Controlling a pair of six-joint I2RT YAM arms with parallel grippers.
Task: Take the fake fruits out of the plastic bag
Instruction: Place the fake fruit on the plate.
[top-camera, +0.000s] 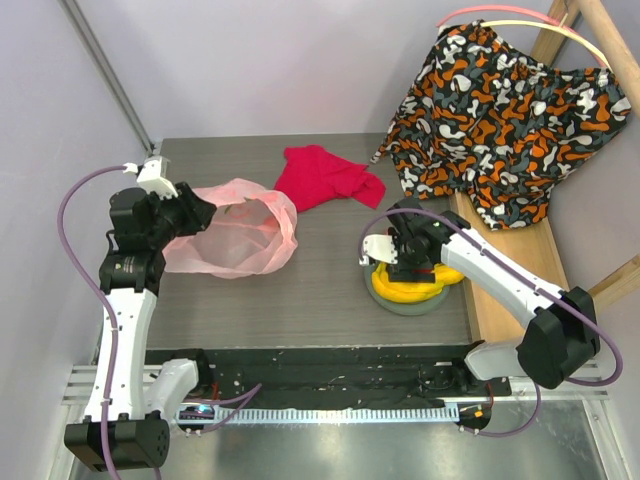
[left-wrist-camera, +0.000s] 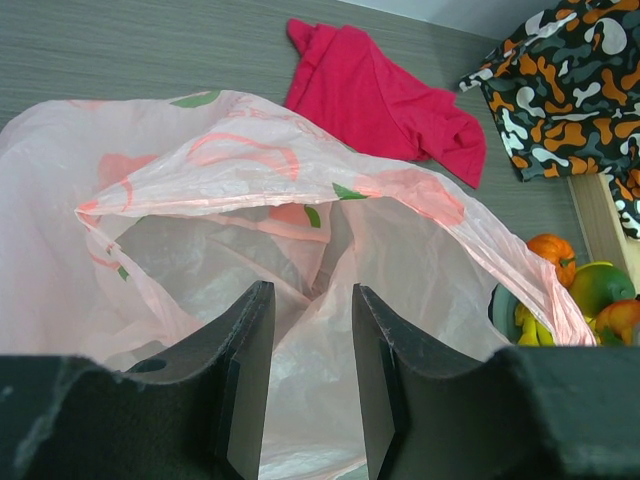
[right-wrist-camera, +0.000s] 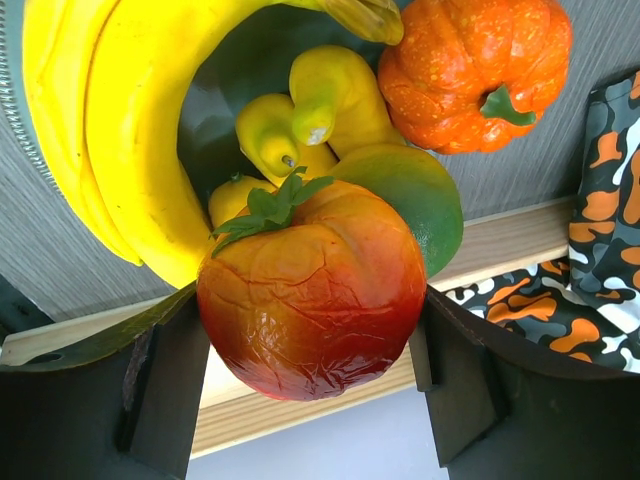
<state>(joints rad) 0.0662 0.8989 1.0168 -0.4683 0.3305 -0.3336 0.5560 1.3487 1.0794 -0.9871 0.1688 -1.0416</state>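
Red-orange fruit (right-wrist-camera: 312, 290) is clamped between my right fingers (right-wrist-camera: 465, 390), right at the plate (top-camera: 412, 308) with the bananas (right-wrist-camera: 110, 130) and other fake fruits (right-wrist-camera: 470, 60). Plastic bag (top-camera: 235, 235) lies open on the desk (top-camera: 320, 290), left side. Left fingers (left-wrist-camera: 245, 380) are narrow with nothing between them.

1. The left arm (top-camera: 122, 310) stands up from its base at the near left, elbow bent and wrist turned inward.
2. The left gripper (left-wrist-camera: 311, 300) sits high and roughly level, its jaws partway apart with a clear gap between them.
3. The right arm (top-camera: 505, 280) reaches in from the near right, its forearm sloping leftward.
4. The right gripper (top-camera: 408, 262) points downward, its jaws set wide and pressed against both sides of a red-orange fruit (right-wrist-camera: 312, 295).
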